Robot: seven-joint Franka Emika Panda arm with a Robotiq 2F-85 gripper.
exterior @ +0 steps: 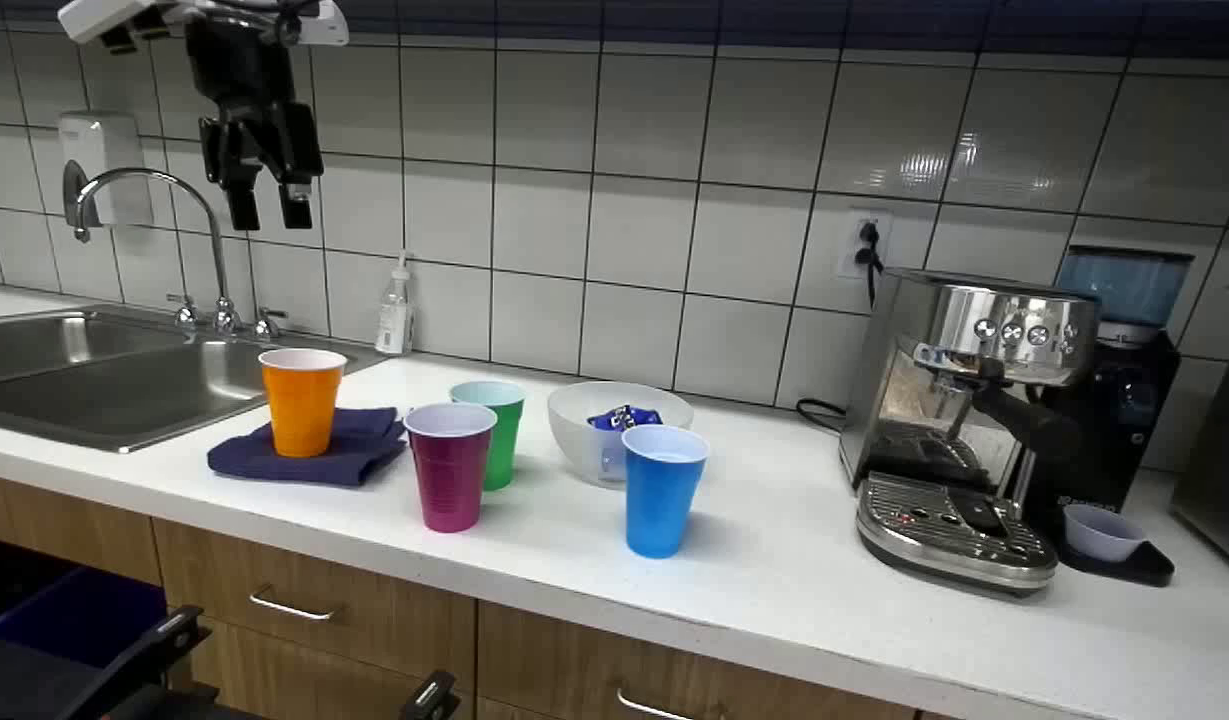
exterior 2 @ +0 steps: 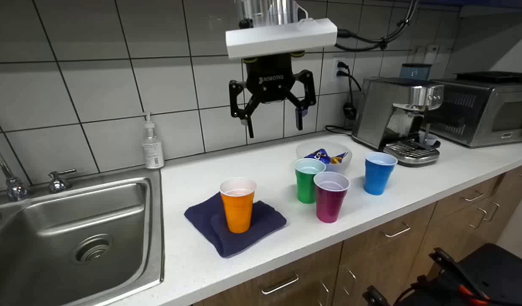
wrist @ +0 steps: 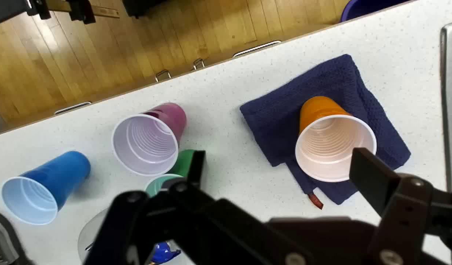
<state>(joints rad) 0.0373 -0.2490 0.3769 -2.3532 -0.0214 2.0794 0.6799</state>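
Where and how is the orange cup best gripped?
Probably the rim of the orange cup, from straight above: one jaw inside the mouth, one outside, pinching the cup's side. The cup stands upright on the navy cloth, its mouth facing up and, in the wrist view, looking empty. The end effector hangs open and points down, so that approach seems natural.

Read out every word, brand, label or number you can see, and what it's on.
"ROBOTIQ": on the gripper.
Soap bottle: label too small to read.
Coffee grinder: lettering too blurred.
Oven: badge too blurred.
Blue wrapper in the bowl: print unreadable.
I can read nothing else.
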